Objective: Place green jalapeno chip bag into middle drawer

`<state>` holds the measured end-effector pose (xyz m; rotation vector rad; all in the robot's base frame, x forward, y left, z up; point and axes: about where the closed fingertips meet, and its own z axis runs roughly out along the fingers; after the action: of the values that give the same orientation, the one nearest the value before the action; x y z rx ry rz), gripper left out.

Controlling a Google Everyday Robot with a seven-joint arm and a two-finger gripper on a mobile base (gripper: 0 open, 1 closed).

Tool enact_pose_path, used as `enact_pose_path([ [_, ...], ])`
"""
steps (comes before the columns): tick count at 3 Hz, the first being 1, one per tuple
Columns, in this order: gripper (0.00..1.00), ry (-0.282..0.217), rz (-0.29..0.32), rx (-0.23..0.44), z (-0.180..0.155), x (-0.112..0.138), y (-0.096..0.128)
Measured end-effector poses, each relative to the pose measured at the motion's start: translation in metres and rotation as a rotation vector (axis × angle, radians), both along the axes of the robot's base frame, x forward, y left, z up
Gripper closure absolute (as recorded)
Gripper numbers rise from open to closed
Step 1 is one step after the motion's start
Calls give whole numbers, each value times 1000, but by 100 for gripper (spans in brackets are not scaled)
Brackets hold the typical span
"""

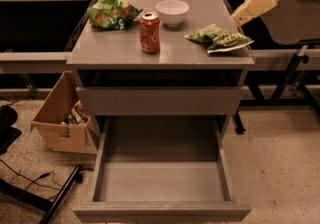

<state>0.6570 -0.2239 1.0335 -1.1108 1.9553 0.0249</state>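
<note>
One cream gripper [240, 16], state untellable, hangs near the flat olive-green foil chip bag [220, 39]; best centre above, then descend.

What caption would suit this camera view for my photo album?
Gripper hovers at the cabinet top's right edge, not touching the green jalapeno chip bag; the middle drawer stands open below.

Olive chip bag [220, 39] flat atop cabinet [115, 50], end effector [241, 16] near; middle drawer [160, 185] open.

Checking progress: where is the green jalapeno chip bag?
Camera view: the green jalapeno chip bag lies on the cabinet top's right side, past the soda can; the claw hangs upper-right.
</note>
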Motion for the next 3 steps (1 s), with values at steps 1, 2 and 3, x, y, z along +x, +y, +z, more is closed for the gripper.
enact_pose_path([
  [1, 0, 34, -74, 52, -22, 57, 1],
  [2, 0, 120, -113, 132, -72, 106, 2],
  [3, 0, 184, -46, 223, -110, 127, 25],
])
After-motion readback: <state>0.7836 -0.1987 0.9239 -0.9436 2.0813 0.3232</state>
